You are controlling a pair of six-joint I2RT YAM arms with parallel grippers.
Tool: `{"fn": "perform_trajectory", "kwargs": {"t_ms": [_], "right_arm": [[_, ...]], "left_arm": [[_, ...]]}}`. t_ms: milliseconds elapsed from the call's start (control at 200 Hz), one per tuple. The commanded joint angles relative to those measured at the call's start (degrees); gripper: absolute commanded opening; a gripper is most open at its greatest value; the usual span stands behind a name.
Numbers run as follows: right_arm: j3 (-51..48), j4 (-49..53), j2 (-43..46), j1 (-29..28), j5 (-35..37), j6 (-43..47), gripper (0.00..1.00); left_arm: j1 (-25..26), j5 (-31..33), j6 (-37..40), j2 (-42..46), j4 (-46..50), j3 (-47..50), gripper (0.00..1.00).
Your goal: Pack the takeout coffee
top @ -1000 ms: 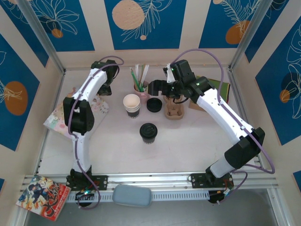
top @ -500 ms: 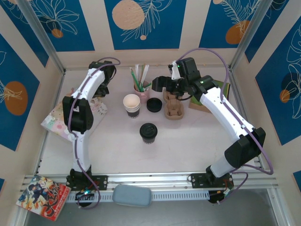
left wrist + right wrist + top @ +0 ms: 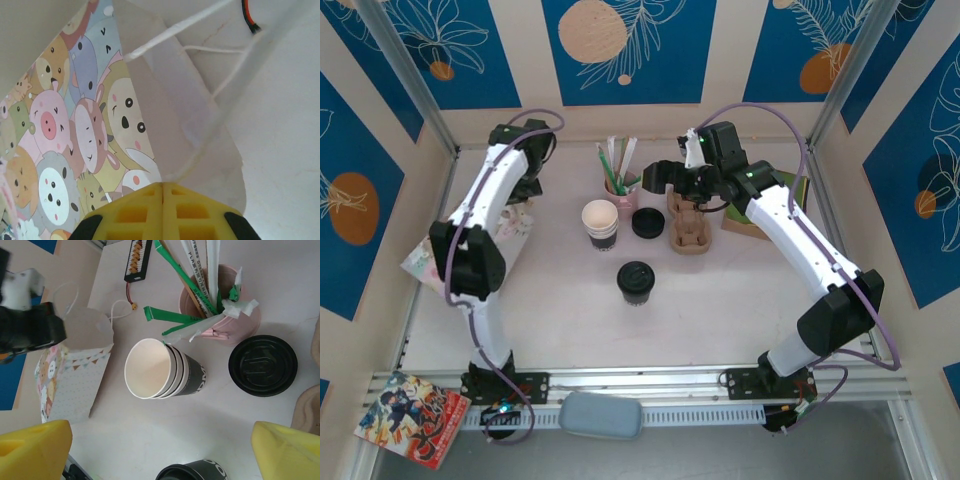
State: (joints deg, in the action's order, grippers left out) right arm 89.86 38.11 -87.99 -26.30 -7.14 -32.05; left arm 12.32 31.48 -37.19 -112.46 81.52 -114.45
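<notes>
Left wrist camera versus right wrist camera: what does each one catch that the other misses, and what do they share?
Left wrist alone: a close-up of the left end effector, yellow fingers pinched shut on a cord handle of the paper bag. Right wrist alone: the right end effector open above a stack of lidless cups, a pink cup of straws, a loose black lid and the lidded coffee. Both: the cartoon-printed bag and its white cord handles.

My left gripper (image 3: 162, 186): matt yellow moulded plastic; paper bag (image 3: 100, 125): smooth printed paper, faintly creased; takeout coffee (image 3: 635, 281): paper cup, matt black plastic lid; tabletop (image 3: 720, 300): smooth, matt surface.
</notes>
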Motion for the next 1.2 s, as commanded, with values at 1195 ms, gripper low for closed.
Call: {"fn": "perform_trajectory", "kwargs": {"t_ms": [1195], "right_arm": [[22.95,6.49,-17.36,-10.75,1.25,1.02,0.93]], "left_arm": [[-0.26,-34.36,10.38,59.46,-26.18,34.94,0.0]]}}
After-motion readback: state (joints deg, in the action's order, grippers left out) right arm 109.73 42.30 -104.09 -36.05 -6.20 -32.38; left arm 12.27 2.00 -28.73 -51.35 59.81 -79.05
